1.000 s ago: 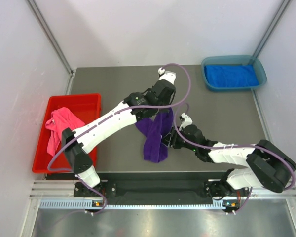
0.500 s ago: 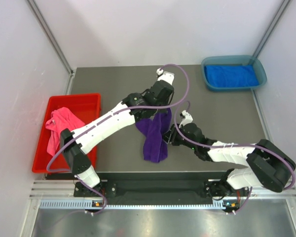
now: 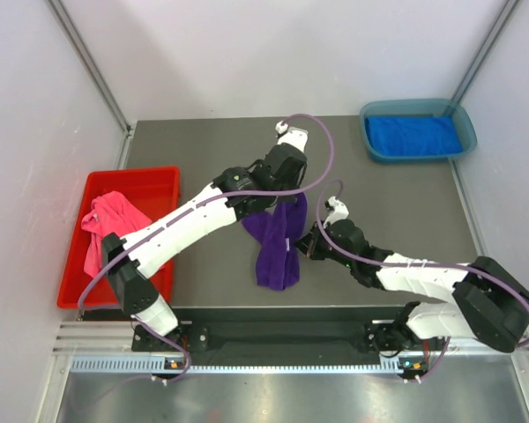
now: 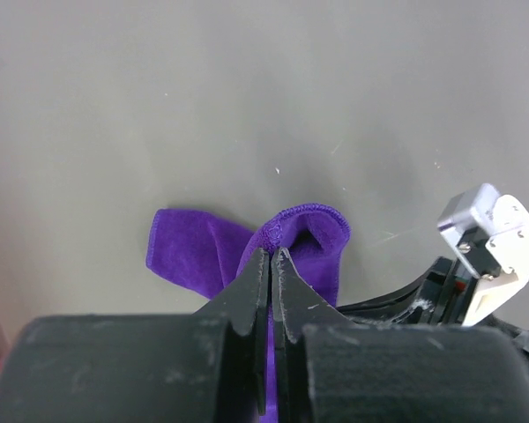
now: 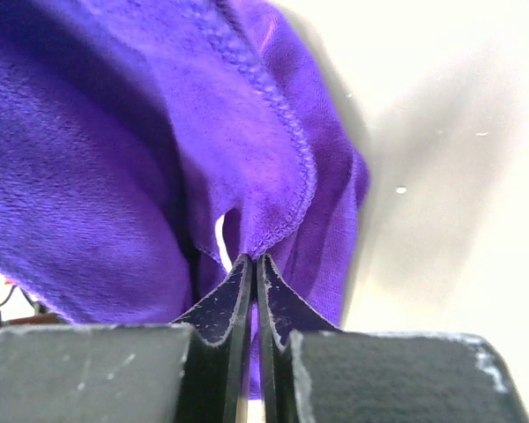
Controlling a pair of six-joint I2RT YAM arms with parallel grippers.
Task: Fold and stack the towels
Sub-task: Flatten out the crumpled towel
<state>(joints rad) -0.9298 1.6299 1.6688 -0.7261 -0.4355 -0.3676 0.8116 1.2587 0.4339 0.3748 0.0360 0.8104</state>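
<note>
The right gripper (image 5: 251,262) has its jaws pressed together on a thin fold at the stitched hem of the purple towel (image 5: 115,159). Only a sliver of cloth sits between the tips. Just beside it and higher, the left gripper (image 4: 271,257) is likewise clamped flat on another edge of the same towel. The cloth hangs bunched from the left gripper, with its lower end on the table (image 3: 203,141) toward the arm bases.

The shallow bite could slip out if the arms pull apart hard. The bunching hides which corners are held, so spreading may give a twisted sheet. The wrists are crowded and could knock together.

Well off to the right sits the royal blue towel (image 3: 414,135) in its teal tray (image 3: 363,123). Well off to the left is the pink towel (image 3: 106,220) in the red bin (image 3: 150,176).
</note>
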